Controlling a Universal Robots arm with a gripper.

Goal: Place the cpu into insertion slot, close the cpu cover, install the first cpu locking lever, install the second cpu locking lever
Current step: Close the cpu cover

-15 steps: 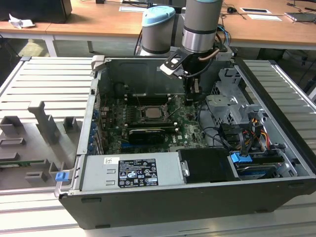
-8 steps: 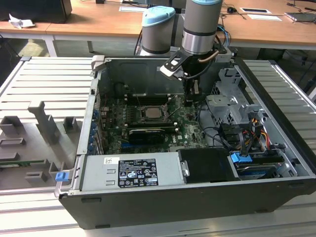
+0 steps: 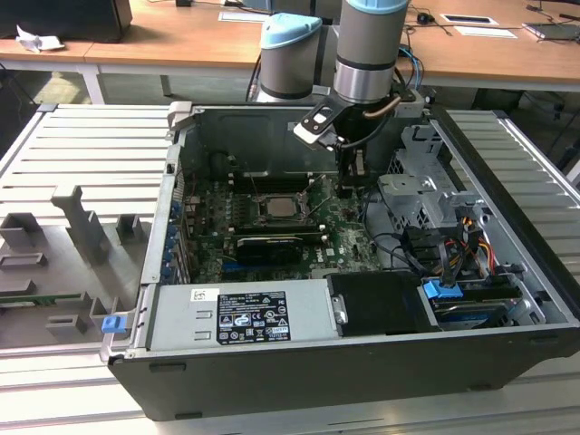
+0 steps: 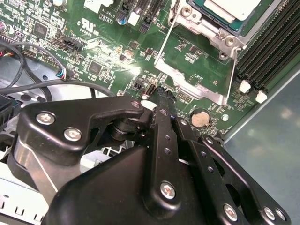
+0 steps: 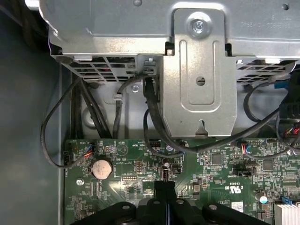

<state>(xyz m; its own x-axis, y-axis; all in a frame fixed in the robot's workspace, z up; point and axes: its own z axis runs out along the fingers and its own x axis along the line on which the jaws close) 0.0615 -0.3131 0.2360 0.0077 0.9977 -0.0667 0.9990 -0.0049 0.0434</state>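
Inside the computer case (image 3: pixel 299 390), over the green board (image 5: pixel 211 173), the tool (image 4: pixel 161 93) hung with its fingers together on nothing. The cpu (image 4: pixel 232 7) sat with its cover (image 4: pixel 211 30) open. The thin wire lever (image 4: pixel 233 70) looked springy and slippery, best hooked near its bent end.

This looks like a robot lab. An open computer (image 3: pixel 362 372) lies on a grey ribbed metal worktop (image 3: pixel 91 145), and a robot arm (image 3: pixel 370 63) reaches down into it. Grey holders (image 3: pixel 82 222) sit beside it. Behind stand long wooden desks (image 3: pixel 190 41) with papers (image 3: pixel 243 14) on them.
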